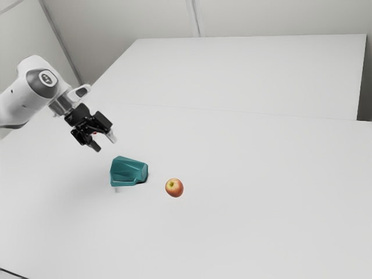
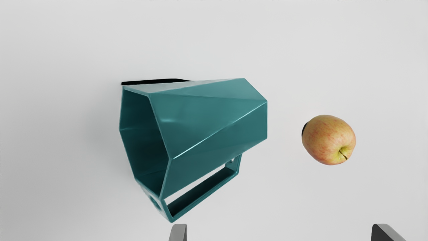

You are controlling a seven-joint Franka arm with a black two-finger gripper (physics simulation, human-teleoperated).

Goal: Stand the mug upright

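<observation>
Lying on its side at five o'clock from the open gripper (image 1: 104,143) in the exterior view, the mug (image 1: 129,171) could skid toward the apple (image 1: 174,188), at its four o'clock, if bumped mouth-first.

Apple (image 1: 174,188) on white table (image 1: 261,186), skin mottled red over yellow. Stem (image 2: 343,155) dark and short, set in greenish hollow; thin black sliver (image 2: 304,129) along apple's side opposite stem. Table plain, matte; faint thin seam (image 1: 232,112) across its far part. Pale grey wall (image 1: 279,17) beyond, narrow upright strip (image 1: 196,18) on it. Thin dark line (image 1: 13,273) at exterior view's lower left corner.
</observation>
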